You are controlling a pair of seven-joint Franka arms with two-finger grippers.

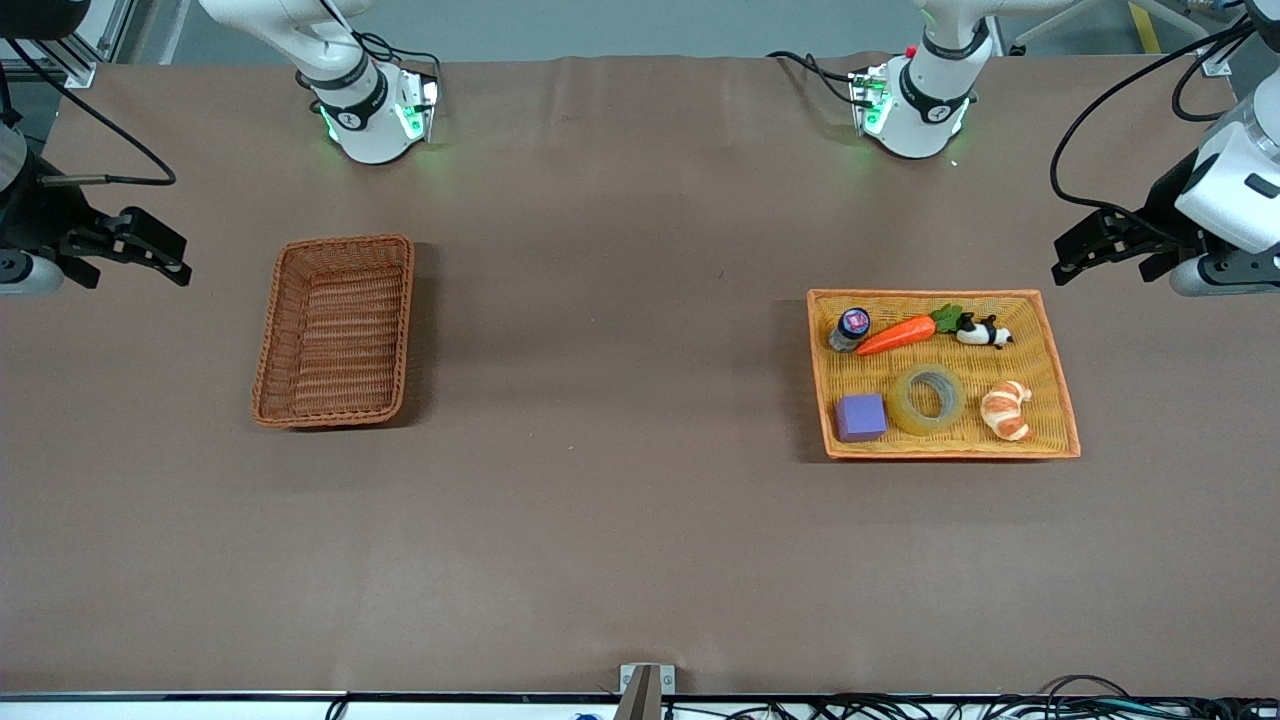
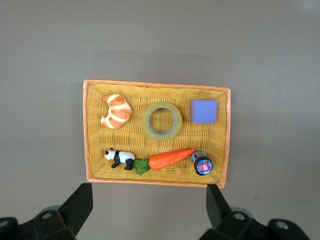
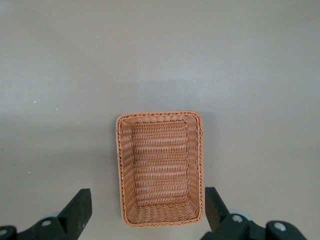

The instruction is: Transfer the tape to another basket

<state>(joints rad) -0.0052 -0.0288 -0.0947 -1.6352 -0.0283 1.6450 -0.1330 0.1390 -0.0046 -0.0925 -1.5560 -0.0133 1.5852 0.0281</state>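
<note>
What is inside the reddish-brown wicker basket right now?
Nothing: the reddish-brown basket shows only its bare woven floor, with no part of it covered. The tape lies in the yellow-orange basket, between the purple cube and the croissant.

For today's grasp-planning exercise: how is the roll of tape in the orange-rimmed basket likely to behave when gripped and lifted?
The tape lies flat on its side, so it probably won't roll. Its ring shape looks stiff, likely holding form under the fingers. The glossy translucent surface may be slightly slippery; gripping across the wall through the wide hole seems safest.

table (image 1: 620, 520): brown covering | floor (image 1: 620, 25): grey | lighting: even
</note>
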